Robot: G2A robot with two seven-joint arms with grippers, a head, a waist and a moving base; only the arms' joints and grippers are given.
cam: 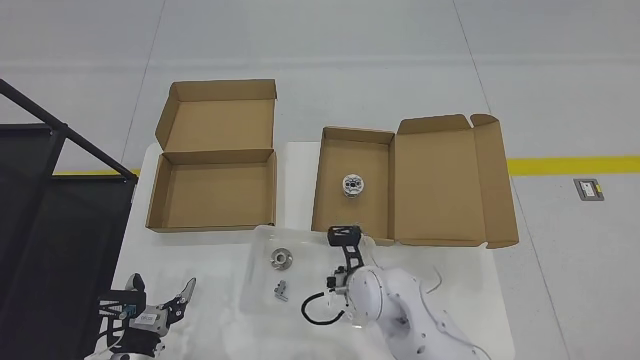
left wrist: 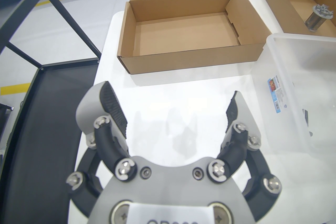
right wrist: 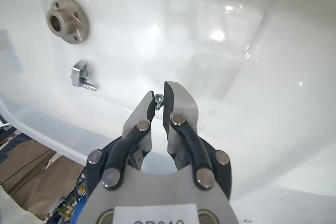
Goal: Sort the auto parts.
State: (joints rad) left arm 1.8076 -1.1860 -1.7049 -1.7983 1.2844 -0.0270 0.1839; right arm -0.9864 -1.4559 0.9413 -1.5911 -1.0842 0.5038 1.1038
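Observation:
My right gripper (right wrist: 158, 99) is shut on a small silver bolt (right wrist: 158, 99), held above the floor of the clear plastic bin (cam: 255, 280). In that bin lie a round metal flange (right wrist: 67, 23) (cam: 281, 256) and a small silver bracket with a pin (right wrist: 82, 76) (cam: 280, 291). A knurled metal cylinder part (cam: 352, 184) (left wrist: 318, 17) stands in the right cardboard box (cam: 335, 210). The left cardboard box (cam: 212, 192) (left wrist: 183, 30) has nothing in it. My left gripper (left wrist: 173, 107) (cam: 160, 295) hovers open over bare table near the front left corner, with nothing between its fingers.
Both boxes have their lids folded open, the left one (cam: 222, 113) backward and the right one (cam: 450, 180) to the right. A black metal rack (cam: 50, 220) stands against the table's left edge. Bare white table (left wrist: 168, 104) lies between the left box and my left gripper.

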